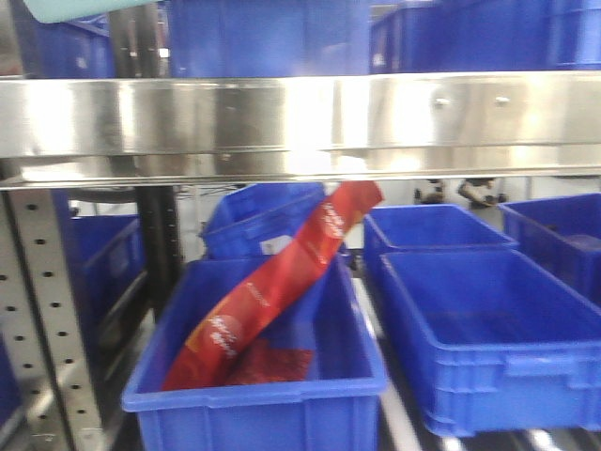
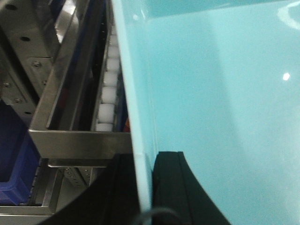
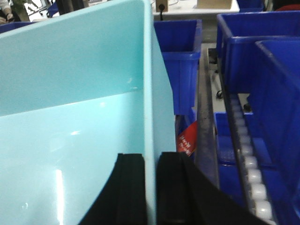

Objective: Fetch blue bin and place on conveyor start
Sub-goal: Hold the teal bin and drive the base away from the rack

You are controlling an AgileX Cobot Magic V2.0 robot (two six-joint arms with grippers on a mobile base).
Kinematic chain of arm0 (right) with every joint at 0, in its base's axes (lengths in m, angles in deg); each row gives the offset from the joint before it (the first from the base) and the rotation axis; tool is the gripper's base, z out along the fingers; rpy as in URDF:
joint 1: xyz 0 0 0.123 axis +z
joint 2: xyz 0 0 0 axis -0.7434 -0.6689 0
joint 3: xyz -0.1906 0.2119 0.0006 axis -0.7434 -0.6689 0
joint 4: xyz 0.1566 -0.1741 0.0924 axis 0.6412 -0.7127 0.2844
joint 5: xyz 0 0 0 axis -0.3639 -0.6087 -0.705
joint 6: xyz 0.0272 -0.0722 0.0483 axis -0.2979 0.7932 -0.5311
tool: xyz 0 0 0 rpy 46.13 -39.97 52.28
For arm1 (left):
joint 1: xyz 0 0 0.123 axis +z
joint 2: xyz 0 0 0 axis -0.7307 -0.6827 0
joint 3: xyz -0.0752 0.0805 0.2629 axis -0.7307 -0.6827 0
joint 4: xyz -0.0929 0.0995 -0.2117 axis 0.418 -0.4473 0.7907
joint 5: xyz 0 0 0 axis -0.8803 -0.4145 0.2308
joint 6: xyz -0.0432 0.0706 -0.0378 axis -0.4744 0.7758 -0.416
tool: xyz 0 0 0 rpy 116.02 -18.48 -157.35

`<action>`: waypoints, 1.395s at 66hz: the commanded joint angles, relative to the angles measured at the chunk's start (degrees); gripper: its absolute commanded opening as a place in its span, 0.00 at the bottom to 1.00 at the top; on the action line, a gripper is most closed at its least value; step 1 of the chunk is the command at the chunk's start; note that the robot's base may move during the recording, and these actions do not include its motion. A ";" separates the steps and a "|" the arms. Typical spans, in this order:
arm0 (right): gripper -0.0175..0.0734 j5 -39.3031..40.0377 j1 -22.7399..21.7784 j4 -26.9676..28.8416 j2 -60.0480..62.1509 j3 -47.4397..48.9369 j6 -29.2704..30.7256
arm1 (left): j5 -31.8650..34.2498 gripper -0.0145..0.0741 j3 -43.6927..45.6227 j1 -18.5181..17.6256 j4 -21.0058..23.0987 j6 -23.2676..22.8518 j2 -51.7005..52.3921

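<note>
The pale cyan blue bin (image 2: 220,108) fills the left wrist view and also the right wrist view (image 3: 70,117). A corner of it shows at the top left of the front view (image 1: 70,7). My left gripper (image 2: 149,187) is shut on its left wall, one black finger inside and one outside. My right gripper (image 3: 151,187) is shut on its right wall the same way. The bin is held up beside the steel shelf. The conveyor start is out of view.
A shiny stainless-steel shelf rail (image 1: 300,127) crosses the front view. Below it stand dark blue ribbed bins (image 1: 488,329); the near one (image 1: 254,385) holds a red packet (image 1: 272,291). White rollers (image 2: 107,93) and a steel frame lie left of the cyan bin. More dark blue bins (image 3: 262,70) are at the right.
</note>
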 commanded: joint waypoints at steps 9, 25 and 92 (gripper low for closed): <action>0.02 12.08 0.72 1.32 0.55 0.57 -0.06 | 3.41 0.04 0.34 -0.53 1.37 0.45 -0.02; 0.02 -1.33 0.72 0.14 0.55 0.57 -0.06 | 3.41 0.04 0.34 -0.53 1.37 0.45 -0.02; 0.02 -14.37 0.72 -1.13 0.55 0.57 -0.06 | 3.41 0.04 0.34 -0.53 1.37 0.45 -0.02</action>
